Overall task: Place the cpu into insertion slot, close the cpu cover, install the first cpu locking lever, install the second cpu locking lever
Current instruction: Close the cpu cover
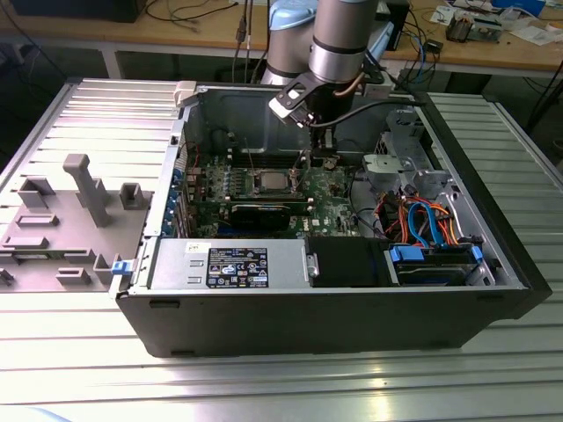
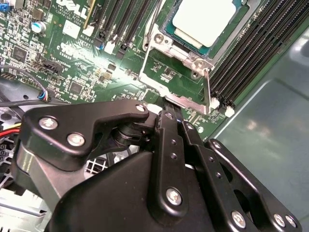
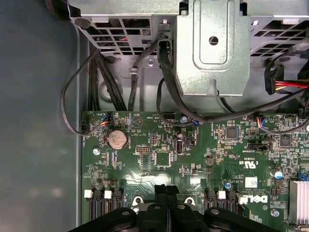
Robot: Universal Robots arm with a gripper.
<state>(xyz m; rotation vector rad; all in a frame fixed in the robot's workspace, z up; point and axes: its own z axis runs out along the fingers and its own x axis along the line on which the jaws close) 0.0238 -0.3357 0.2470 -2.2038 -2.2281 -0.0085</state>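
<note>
Inspection, 1 arm.

1. Hand: my gripper [image 2: 170, 112] has both fingers drawn together. In both wrist views I see no gap worth naming and nothing between them, so I judge that I carry nothing.
2. Task's thing: the cpu [image 2: 207, 19] lies flat in the insertion slot [image 2: 155, 46], grey top up. The cpu cover [image 2: 190, 57] stands open beside it, on the side by my fingertips.
3. Governing relation: in the second wrist view the slot lies straight beyond my fingertips, which sit at its nearest silver edge. In the exterior view the cpu [image 1: 268, 183] is to the exterior view's left of my gripper [image 1: 322, 156].
4. Lever: 1 thin locking lever [image 2: 208, 89] runs along the side of the slot next to the memory slots [image 2: 251, 53]. Its long axis points roughly back toward my fingertips, and its end is just beside them. I cannot tell whether we touch.
</note>
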